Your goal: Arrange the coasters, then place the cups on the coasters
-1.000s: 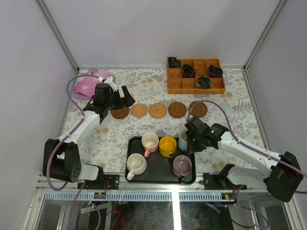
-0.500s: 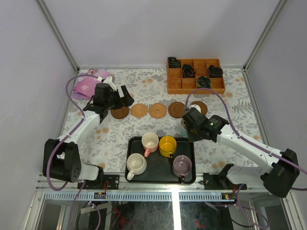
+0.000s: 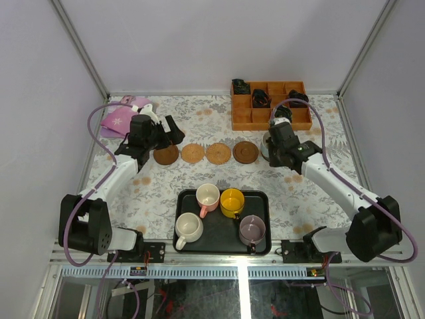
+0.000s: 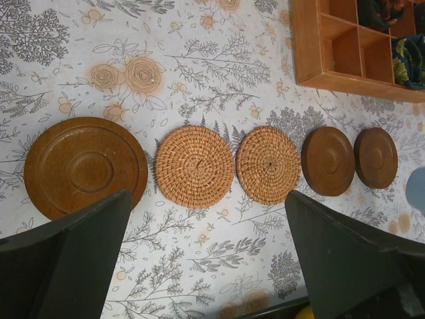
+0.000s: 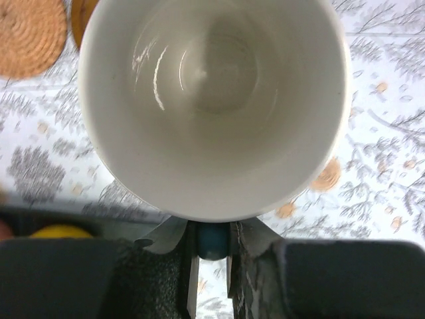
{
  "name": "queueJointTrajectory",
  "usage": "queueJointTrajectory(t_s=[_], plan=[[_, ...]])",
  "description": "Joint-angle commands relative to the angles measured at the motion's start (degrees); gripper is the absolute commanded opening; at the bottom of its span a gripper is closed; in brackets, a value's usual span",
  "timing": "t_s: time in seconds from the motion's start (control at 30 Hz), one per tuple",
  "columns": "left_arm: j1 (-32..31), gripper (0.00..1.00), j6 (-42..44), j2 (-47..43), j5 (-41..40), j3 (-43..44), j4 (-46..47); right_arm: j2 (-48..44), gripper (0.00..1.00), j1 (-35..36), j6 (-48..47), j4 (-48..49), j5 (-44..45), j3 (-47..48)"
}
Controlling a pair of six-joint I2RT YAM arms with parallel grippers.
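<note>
My left fingers [image 4: 73,259] are spread wide and hold nothing. They hang over the left end of the row of coasters [image 4: 194,167] on the bench [image 4: 199,53]. My right fingers [image 5: 153,279] are close together and pinch the blue cup [image 5: 212,100] by its handle [image 5: 212,239]. From the top I can count only four coasters, because my right arm and the blue cup cover the right end of the row, near the box [image 3: 271,116]. My left camera shows more: five coasters in one line, side by side, none on top of another. The second and third from the left are woven. The other three are smooth and brown. A bit of blue shows at the right edge of that view, just beside the last coaster and not over it. The blue cup does not touch the bench. My right camera looks straight down into the blue cup, and only there can I see its pale inside. I count five cups. One is in my right fingers. Four stand on the tray [image 3: 220,234] at the near side: a pink cup [image 3: 208,195], a yellow cup [image 3: 232,199], a cream cup [image 3: 188,227] and a purple cup [image 3: 252,229]. There is one tray, one box and one pink cloth [image 3: 123,118] at the back left.
</note>
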Motion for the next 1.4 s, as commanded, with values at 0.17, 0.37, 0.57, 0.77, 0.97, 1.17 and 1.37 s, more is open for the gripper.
queueJointTrajectory(t_s=[0.17,0.37,0.57,0.77,0.97,1.17,1.37], plan=[[-0.1,1.0,-2.2,-0.4,-1.9,-0.5,5.5,5.3,0.0,-11.6,-8.5,15.4,-5.7,2.9],[-0.2,1.0,-2.2,-0.3,-2.7,-0.2,5.3,9.3,0.0,-13.3,-8.8,14.3,-6.8,5.2],[-0.2,1.0,-2.6,0.9,-2.0,0.3,5.3,11.9,0.0,-14.4,-8.5,14.1,-7.6,6.0],[-0.2,1.0,-2.3,1.7,-1.5,1.0,5.0,13.6,0.0,-15.0,-8.2,13.3,-7.4,6.9],[-0.2,1.0,-1.9,2.2,-1.6,1.5,4.7,14.9,0.0,-15.2,-7.7,13.5,-7.7,7.4],[-0.2,1.0,-1.9,2.3,-1.8,1.4,4.7,15.6,0.0,-15.2,-7.6,13.3,-8.0,6.9],[-0.2,1.0,-1.8,2.8,-1.8,1.6,4.6,16.2,0.0,-15.3,-7.4,12.4,-8.2,6.7]])
